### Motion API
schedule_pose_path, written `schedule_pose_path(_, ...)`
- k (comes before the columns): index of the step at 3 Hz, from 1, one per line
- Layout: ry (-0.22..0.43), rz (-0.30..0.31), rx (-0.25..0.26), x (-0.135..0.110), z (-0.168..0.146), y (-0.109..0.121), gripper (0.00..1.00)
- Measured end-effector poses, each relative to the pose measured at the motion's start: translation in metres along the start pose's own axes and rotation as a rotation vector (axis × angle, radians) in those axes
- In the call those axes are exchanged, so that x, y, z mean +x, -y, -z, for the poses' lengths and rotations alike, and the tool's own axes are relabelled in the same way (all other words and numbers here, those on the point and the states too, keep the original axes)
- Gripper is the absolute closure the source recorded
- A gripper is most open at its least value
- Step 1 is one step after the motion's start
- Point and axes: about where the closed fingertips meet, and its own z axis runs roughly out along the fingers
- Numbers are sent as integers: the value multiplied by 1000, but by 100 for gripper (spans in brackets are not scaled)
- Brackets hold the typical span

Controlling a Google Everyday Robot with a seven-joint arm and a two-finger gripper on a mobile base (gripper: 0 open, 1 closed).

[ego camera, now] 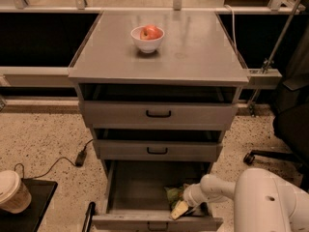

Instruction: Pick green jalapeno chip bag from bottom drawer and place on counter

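**Gripper (pixel 185 205) low in the bottom drawer (pixel 130 183)**

Your arm reaches in from the right, and the gripper sits near the right front corner of the pulled-out drawer, just beside the green jalapeno chip bag (pixel 172 194). You cannot tell how wide it stands or whether it has hold of the bag. The bag lies crumpled on the drawer floor. Up on the counter (pixel 198 52), a white bowl (pixel 147 43) holds a reddish fruit (pixel 151 32).

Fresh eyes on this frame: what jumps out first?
The white arm reaches into the open bottom drawer, its gripper low at the drawer's front right, by the green jalapeno chip bag. Next is the white bowl holding a red apple, toward the back of the counter.
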Motion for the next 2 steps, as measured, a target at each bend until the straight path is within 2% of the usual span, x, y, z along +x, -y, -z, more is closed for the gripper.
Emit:
schedule_pose_path(1, 35, -30, -20, -1, 24, 10, 0)
schedule_pose_path(2, 92, -108, -37, 3, 76, 45, 0)
